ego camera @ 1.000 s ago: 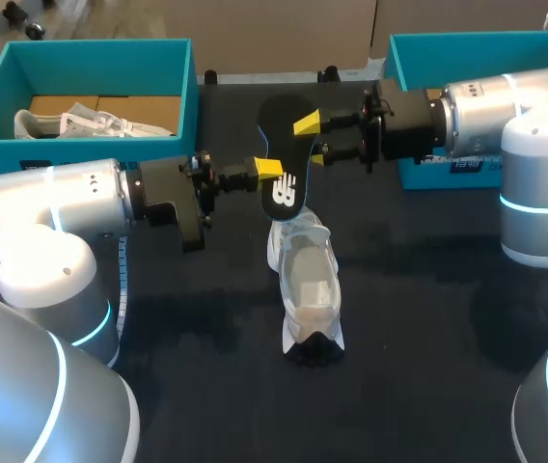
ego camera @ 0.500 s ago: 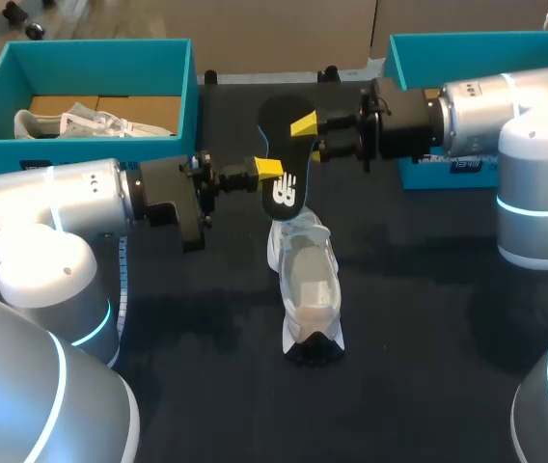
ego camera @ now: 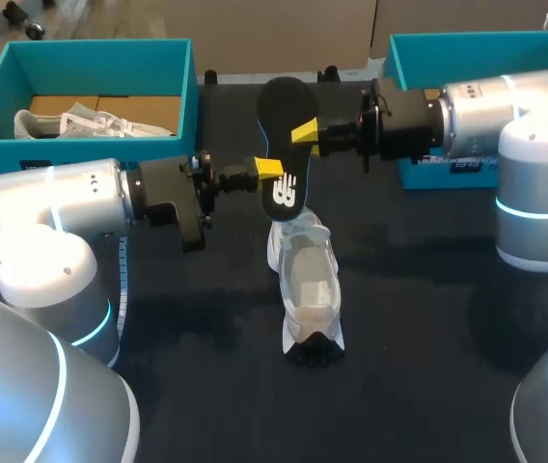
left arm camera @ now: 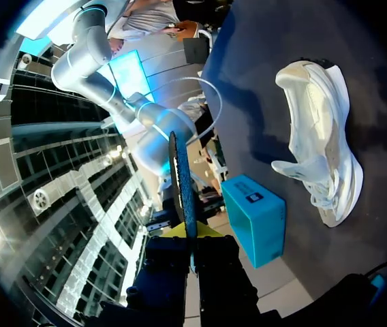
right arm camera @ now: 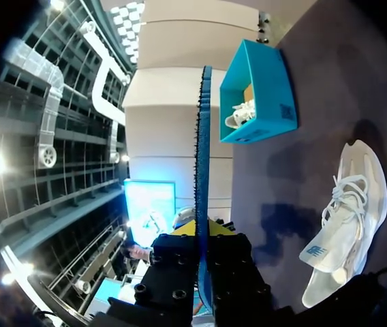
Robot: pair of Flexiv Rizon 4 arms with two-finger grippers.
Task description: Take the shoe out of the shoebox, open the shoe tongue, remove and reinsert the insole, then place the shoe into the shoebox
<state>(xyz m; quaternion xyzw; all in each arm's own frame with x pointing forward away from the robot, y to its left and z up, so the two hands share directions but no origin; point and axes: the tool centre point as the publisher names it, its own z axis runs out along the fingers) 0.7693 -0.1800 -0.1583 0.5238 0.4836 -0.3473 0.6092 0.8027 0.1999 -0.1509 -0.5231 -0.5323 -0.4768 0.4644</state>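
A black insole (ego camera: 284, 145) is held roughly flat in the air above the white shoe (ego camera: 308, 280), which lies on the dark table. My left gripper (ego camera: 269, 168) is shut on the insole's near part, and my right gripper (ego camera: 305, 131) is shut on its middle from the other side. In the left wrist view the insole (left arm camera: 182, 180) runs edge-on out of the gripper (left arm camera: 192, 237), with the shoe (left arm camera: 319, 146) off to one side. From the right wrist the insole (right arm camera: 202, 150) also shows edge-on in the gripper (right arm camera: 202, 235), beside the shoe (right arm camera: 350, 211).
A teal shoebox (ego camera: 91, 48) at the back left holds another white shoe (ego camera: 91, 122) on brown paper. A second teal box (ego camera: 477, 43) sits at the back right behind my right arm. The same boxes show as the teal box (left arm camera: 258, 218) and the shoebox (right arm camera: 255, 95).
My right gripper has closed on the insole, and the insole's far end has risen and straightened a little. The left arm and the shoe have not moved.
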